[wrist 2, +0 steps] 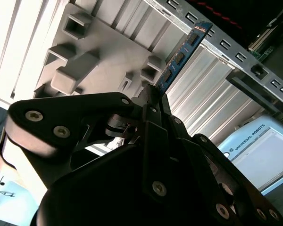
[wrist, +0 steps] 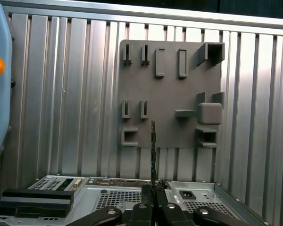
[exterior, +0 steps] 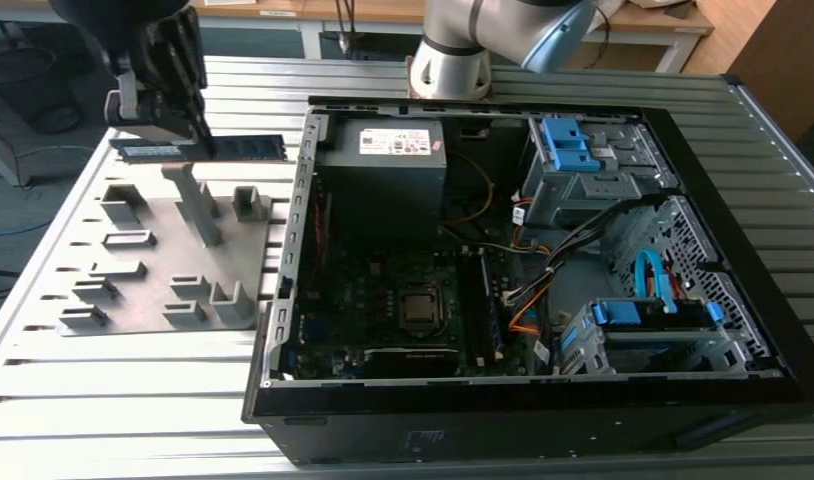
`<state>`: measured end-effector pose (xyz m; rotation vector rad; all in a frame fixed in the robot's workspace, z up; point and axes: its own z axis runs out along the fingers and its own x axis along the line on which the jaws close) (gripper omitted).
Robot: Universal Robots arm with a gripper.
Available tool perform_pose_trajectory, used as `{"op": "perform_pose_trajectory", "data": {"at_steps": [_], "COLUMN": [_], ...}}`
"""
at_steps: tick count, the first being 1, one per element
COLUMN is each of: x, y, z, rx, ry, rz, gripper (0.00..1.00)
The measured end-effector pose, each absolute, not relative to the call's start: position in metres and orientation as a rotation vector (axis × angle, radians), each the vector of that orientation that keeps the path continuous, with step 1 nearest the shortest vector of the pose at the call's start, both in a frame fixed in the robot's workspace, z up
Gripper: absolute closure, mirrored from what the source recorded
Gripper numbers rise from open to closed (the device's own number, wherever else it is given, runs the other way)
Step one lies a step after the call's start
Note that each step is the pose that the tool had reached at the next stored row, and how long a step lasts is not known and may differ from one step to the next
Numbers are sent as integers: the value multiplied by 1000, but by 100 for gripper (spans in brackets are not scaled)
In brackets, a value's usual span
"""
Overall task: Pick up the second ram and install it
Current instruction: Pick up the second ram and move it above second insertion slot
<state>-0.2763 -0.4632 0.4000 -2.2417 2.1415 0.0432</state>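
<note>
Bench [exterior: 127,400] carries the open case [exterior: 514,420] and grey tray [exterior: 154,295]. Above the tray, the claw [wrist 2: 153,101] is clenched on the ram [wrist 2: 181,56]: blue-green strip, black chips, both ends sticking out of the grip. Edge-on in the first wrist view.

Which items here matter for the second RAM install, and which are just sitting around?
In the job:
- second ram, clamped in the gripper
- open computer case
- motherboard

Lying about:
- grey fixture tray
- power supply
- blue drive caddy
</note>
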Motion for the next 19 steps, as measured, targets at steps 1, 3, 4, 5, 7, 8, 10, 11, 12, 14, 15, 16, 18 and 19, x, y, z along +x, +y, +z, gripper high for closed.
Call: {"op": "perform_pose_trajectory", "data": {"at_steps": [1, 3, 4, 5, 7, 8, 10, 11, 12, 14, 15, 16, 18, 19], "x": [-275, -271, -269, -267, -263, -262, -258, -256, -254, -250, -248, -246, -242, -241], "y": [-463, -463, -463, -463, -463, -463, -463, -463, -463, -463, -463, -463, -463, -463], "z": [400, 400, 400, 400, 400, 400, 400, 400, 400, 400, 400, 400, 400, 400], "rx": [-2242, -2242, -2242, -2242, -2242, -2242, -2242, -2242, -2242, -2242, -2242, -2242, -2242, -2242], "ry": [2141, 2142, 2141, 2142, 2142, 2142, 2142, 2142, 2142, 2142, 2142, 2141, 2142, 2142], "rz": [43, 43, 43, 43, 43, 43, 43, 43, 43, 43, 43, 43, 43, 43], "gripper": [86, 86, 86, 86, 86, 86, 86, 86, 86, 86, 86, 86, 86, 86]}}
